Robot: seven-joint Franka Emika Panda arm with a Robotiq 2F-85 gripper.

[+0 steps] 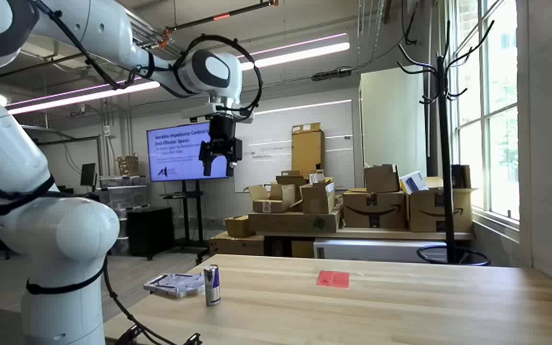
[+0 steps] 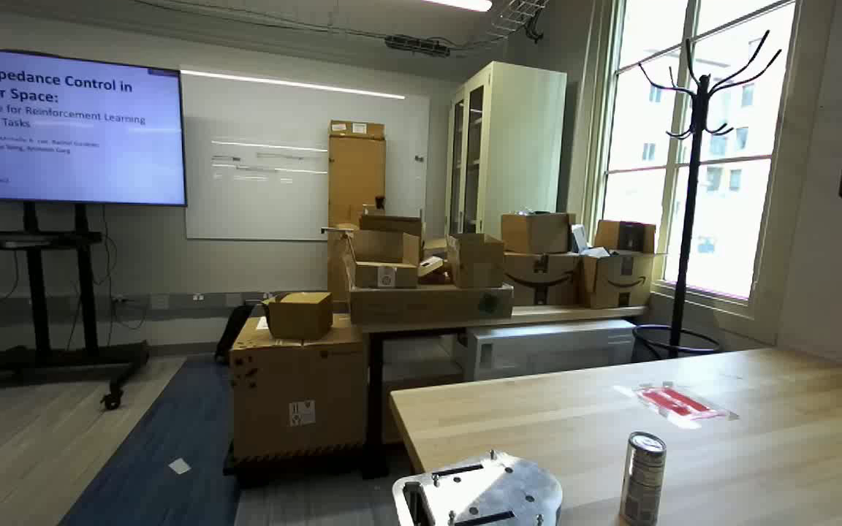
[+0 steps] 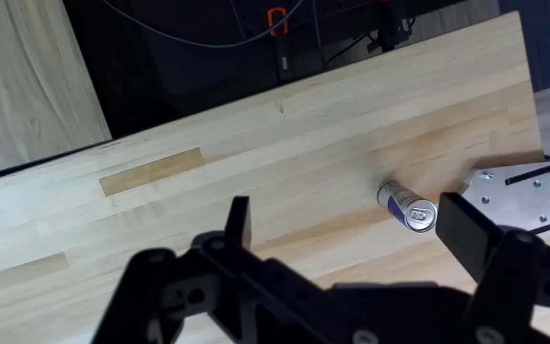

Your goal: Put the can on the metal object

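Note:
The can [image 1: 212, 286], slim, silver and blue-purple, stands upright on the wooden table in both exterior views [image 2: 642, 478]. In the wrist view the can [image 3: 406, 206] shows its silvery lid, close to the right finger in the picture. The metal object [image 1: 175, 284], a flat silvery plate with slots and screws, lies beside the can near the table's corner. It also shows in an exterior view [image 2: 498, 488] and in the wrist view [image 3: 518, 193], partly behind the finger. My gripper [image 1: 219, 168] is open and empty, high above the table. Its fingers stand wide apart in the wrist view [image 3: 345, 210].
A flat red item [image 1: 332, 279] is on the wooden table [image 1: 400, 306] further back. Cardboard boxes [image 1: 374, 209] and a black coat rack [image 1: 443, 143] stand beyond the table. Black clamps and a cable [image 3: 282, 48] are by the table edge in the wrist view.

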